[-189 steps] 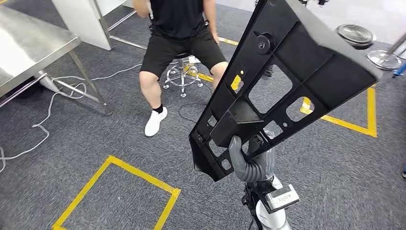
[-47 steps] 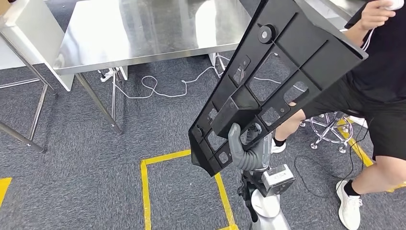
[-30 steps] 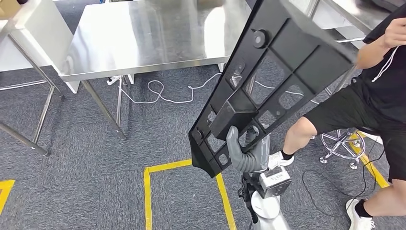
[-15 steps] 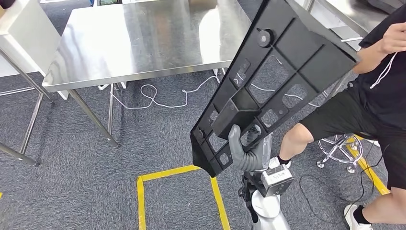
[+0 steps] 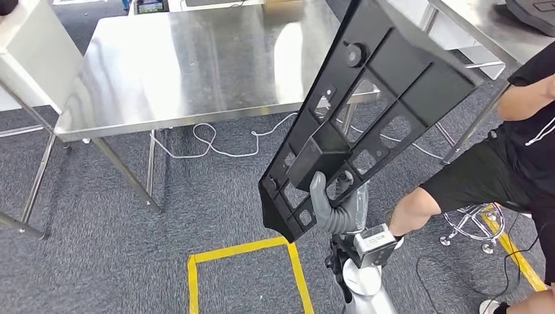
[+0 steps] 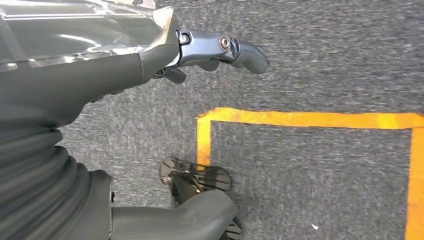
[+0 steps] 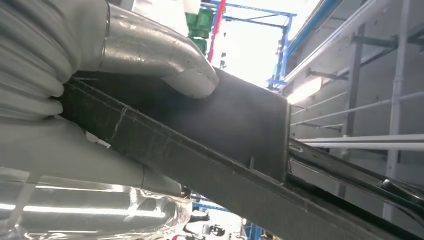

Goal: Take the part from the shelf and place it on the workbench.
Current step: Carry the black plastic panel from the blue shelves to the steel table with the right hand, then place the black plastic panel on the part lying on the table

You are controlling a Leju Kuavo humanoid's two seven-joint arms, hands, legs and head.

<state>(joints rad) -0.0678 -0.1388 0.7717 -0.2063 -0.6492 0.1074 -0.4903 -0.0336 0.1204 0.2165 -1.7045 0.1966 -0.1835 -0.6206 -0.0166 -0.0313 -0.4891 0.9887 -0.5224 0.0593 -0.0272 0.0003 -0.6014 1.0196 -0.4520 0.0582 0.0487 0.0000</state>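
A: Item 1, the part?
B: Black plastic panel (image 5: 373,104), ribbed, w/ cut-out windows and a round boss near the top. Held up in the air, tilted, lower end at the robot's right hand (image 5: 337,209), upper end out over the near edge of the steel table (image 5: 183,65). Not touching the table.

A: Right hand, state?
B: Closed on the panel's lower end. Thumb up against the raised box in head view; in the wrist view the thumb (image 7: 170,62) presses flat on the black face, rest of the hand wraps under the edge.

A: Left hand?
B: Left hand (image 6: 150,125) hangs over the carpet (image 6: 325,60), holds nothing. Fingers apart, one dark finger (image 6: 225,50) out straight, thumb (image 6: 185,220) spread well away from it.

A: Floor markings?
B: Yellow tape square (image 5: 242,261) on grey carpet, just in front of the robot, below the panel's lower end. Tape corner also under the left hand.

A: Other entries?
B: White cable (image 5: 216,140) looped on the floor under the table. Person (image 5: 497,163) in black top and shorts, seated on a chrome stool (image 5: 474,226), right of the panel.
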